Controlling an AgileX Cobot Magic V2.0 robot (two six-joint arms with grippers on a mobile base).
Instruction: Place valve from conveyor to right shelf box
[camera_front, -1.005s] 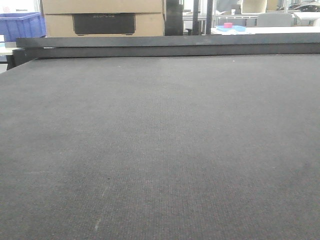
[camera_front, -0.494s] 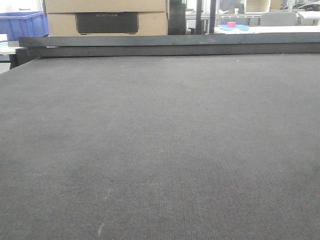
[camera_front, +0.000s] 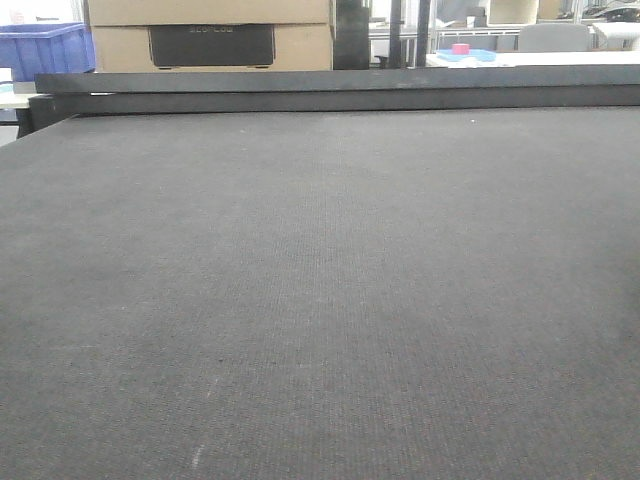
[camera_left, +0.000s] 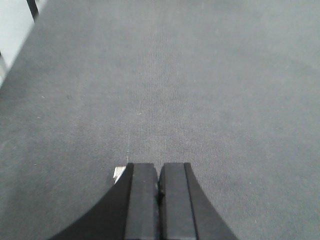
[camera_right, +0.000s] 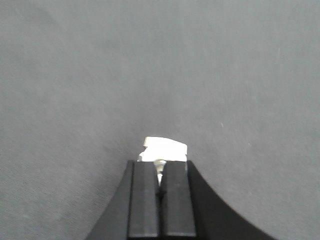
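The conveyor (camera_front: 320, 280) fills the front view as a wide dark grey woven belt, with its black rail (camera_front: 340, 92) along the far edge. Neither gripper shows in that view. In the right wrist view my right gripper (camera_right: 160, 170) is shut on the thin metal stem of a pale, silvery valve (camera_right: 163, 148), which sticks out past the fingertips above the belt (camera_right: 150, 75). My left gripper (camera_left: 159, 172) is shut, its pads pressed together over the belt (camera_left: 165, 75). A small pale corner (camera_left: 118, 173) peeks out beside its left finger; I cannot tell what it is. The right shelf box is out of view.
Beyond the rail stand a cardboard box (camera_front: 210, 35) and a blue bin (camera_front: 45, 50) at the far left. A pink item on a blue tray (camera_front: 462, 50) sits on a table at the far right. The belt's left edge (camera_left: 20, 55) shows in the left wrist view.
The front view has shifted slightly, so the box and background behind the rail sit a little further right than a second ago. The belt in it looks the same.
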